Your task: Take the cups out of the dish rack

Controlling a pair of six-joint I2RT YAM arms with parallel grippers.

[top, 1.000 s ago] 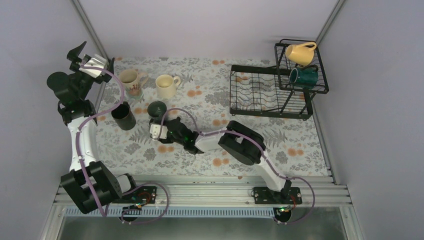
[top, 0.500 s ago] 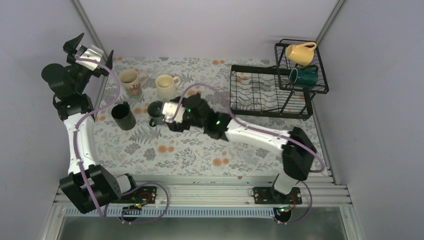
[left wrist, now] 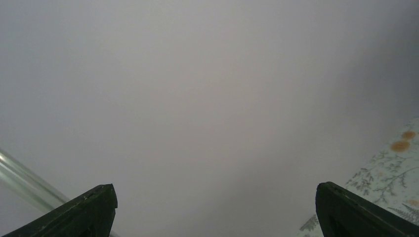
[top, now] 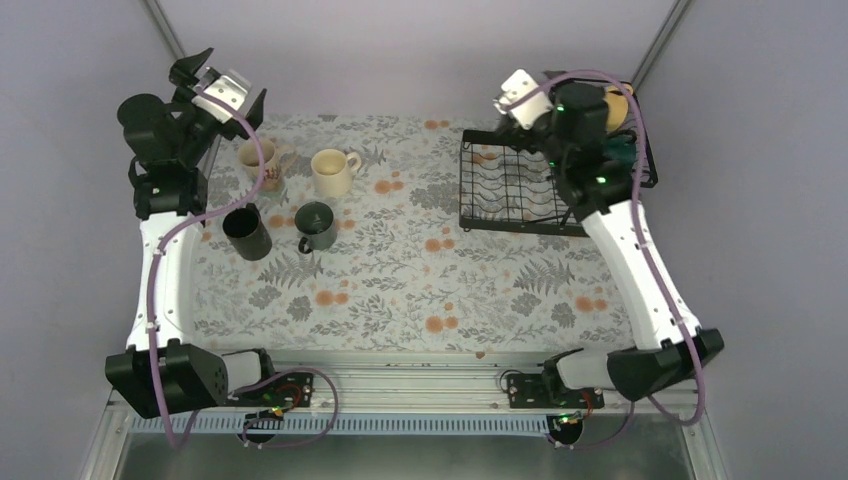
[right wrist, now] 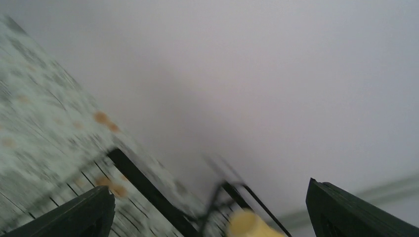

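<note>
The right tool [right wrist: 207, 195] swung to the dish rack [top: 500, 190], wide open, empty.

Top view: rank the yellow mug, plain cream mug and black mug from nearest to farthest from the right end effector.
1. The yellow mug, in the raised tier of the rack, just right of the right end effector.
2. The plain cream mug, on the table, well to the left.
3. The black mug, farther left and closer to the arm bases.
</note>
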